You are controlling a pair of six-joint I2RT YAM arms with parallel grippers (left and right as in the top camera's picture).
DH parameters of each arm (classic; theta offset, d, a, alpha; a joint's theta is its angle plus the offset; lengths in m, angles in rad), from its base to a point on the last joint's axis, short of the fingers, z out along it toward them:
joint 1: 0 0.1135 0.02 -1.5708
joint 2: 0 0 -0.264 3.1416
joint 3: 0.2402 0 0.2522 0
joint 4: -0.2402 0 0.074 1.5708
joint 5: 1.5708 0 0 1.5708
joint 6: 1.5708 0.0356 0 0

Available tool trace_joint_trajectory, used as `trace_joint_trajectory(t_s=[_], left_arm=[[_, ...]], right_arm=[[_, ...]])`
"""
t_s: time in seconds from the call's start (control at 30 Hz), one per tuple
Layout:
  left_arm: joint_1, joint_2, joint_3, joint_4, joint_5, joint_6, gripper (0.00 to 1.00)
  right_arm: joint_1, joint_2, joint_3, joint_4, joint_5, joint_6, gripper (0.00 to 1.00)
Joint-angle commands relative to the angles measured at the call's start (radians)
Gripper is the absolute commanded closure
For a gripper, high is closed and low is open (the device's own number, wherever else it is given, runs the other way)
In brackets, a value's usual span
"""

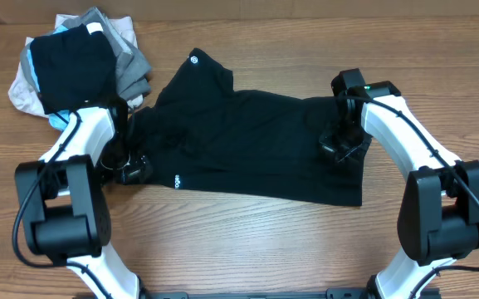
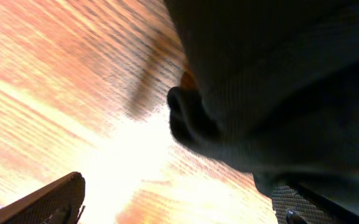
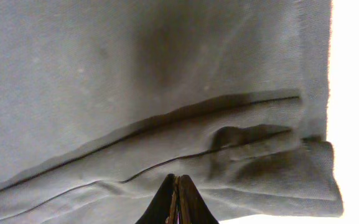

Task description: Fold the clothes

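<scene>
Now the right tool (image 3: 177, 190) hovers shut above the black shirt (image 1: 256, 141) toward the counter's (image 1: 247, 241) right edge; whether cloth is pinched is unclear. The left tool (image 2: 176, 186) gapes at the shirt's left edge. The shirt lies folded in half mid-counter. This looks like grasping before a further fold: next, the left must close on fabric.

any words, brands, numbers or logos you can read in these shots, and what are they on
White lettering on the black shirt, near its front edge: too small to read.
Round white logo at the shirt's far end: a ring-shaped mark, nothing legible in it.
Pile of garments: no text visible.
Left and right wrist views: only fabric and wood, no text.
</scene>
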Motion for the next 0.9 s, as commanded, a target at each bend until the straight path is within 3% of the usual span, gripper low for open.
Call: trace_joint_trajectory(t_s=[0.0,0.17,0.3,0.47,0.63,0.73,0.77,0.87], left_arm=[[-0.028,-0.116,0.003,-0.014,-0.035,-0.021,0.0],[-0.092,-0.212,0.003,-0.028,-0.022,0.008,0.0],[-0.157,-0.226,0.003,0.016,0.158,0.144,0.04],[-0.225,-0.182,0.003,0.079,0.251,0.151,0.27],[-0.263,-0.09,0.003,0.117,0.257,0.148,0.35],[-0.264,-0.039,0.003,0.147,0.259,0.148,0.55],[-0.264,-0.026,0.003,0.159,0.257,0.148,0.57],[-0.263,-0.017,0.003,0.179,0.257,0.147,0.59]], right_arm=[[0.024,-0.013,0.021,0.005,-0.056,-0.003,0.96],[0.097,-0.045,0.021,-0.03,-0.061,-0.002,0.96],[0.204,-0.054,0.018,-0.047,-0.064,-0.003,0.96],[0.322,-0.053,-0.019,0.009,-0.064,0.0,0.88],[0.372,-0.053,-0.045,0.08,-0.085,0.016,0.83],[0.373,-0.053,-0.064,0.164,-0.138,0.024,0.92],[0.374,-0.053,-0.073,0.2,-0.173,0.024,0.96],[0.374,-0.053,-0.091,0.251,-0.243,0.024,0.96]])
